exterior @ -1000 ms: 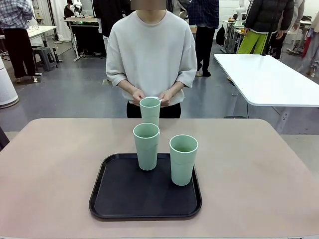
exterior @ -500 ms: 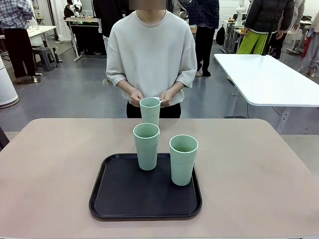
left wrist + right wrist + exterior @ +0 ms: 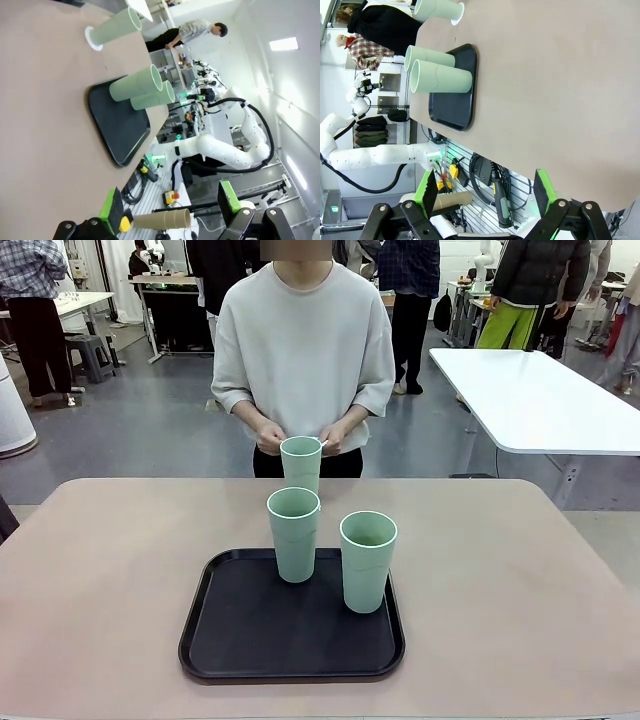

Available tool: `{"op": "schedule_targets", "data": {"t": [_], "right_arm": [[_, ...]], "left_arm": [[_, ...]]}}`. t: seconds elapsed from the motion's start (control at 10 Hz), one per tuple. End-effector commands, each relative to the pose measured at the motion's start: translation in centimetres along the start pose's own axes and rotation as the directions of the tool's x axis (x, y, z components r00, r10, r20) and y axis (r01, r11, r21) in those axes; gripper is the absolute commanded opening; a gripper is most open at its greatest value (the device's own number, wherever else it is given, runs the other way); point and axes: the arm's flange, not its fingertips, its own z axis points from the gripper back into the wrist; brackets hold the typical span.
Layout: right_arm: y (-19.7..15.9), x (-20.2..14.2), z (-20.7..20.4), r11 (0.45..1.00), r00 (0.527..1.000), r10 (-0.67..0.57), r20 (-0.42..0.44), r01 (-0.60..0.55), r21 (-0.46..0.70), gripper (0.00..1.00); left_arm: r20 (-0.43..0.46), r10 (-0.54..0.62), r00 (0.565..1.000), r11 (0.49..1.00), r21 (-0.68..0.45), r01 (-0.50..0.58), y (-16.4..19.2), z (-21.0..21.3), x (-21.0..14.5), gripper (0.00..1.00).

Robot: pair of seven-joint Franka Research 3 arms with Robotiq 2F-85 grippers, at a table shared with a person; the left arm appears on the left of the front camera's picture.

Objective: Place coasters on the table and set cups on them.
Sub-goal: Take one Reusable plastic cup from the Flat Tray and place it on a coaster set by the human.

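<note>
The large beige-tan tabletop with rounded corners (image 3: 100, 590) spans the lower half of the front view. A person in a pale grey sweatshirt (image 3: 305, 350) stands at its far edge, top centre. A black rectangular plastic tray with a raised rim (image 3: 200, 640) lies at lower centre.

Two tall pale mint-green tapered plastic tumblers stand upright on the tray, one at its far edge (image 3: 294, 535) and one to the right of it and lower in the frame (image 3: 367, 560). They are near each other but apart. A third matching tumbler (image 3: 300, 462) stands on the bare tabletop above the tray, partly hidden by the first.

The left gripper (image 3: 170, 205) at the bottom of the left wrist view has its jaws spread wide with nothing between them. The right gripper (image 3: 486, 192) is likewise released and holds nothing.

The person's right hand (image 3: 272, 435) and left hand (image 3: 333, 437) sit close behind the far tumbler's rim; contact cannot be told.

A small round white scalloped paper coaster (image 3: 93, 40) lies under the far tumbler's base.
</note>
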Motion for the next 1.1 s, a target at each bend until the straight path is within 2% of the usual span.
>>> {"op": "schedule_targets", "data": {"t": [0.0,1.0], "right_arm": [[-0.03,0.14,-0.09,1.0,1.0,0.009,0.011,-0.01,0.02,1.0],[-0.03,0.14,-0.09,1.0,1.0,0.009,0.011,-0.01,0.02,1.0]], "left_arm": [[0.016,0.018,1.0,1.0,0.004,-0.018,-0.23,0.12,0.28,1.0],[0.016,0.018,1.0,1.0,0.004,-0.018,-0.23,0.12,0.28,1.0]]}}
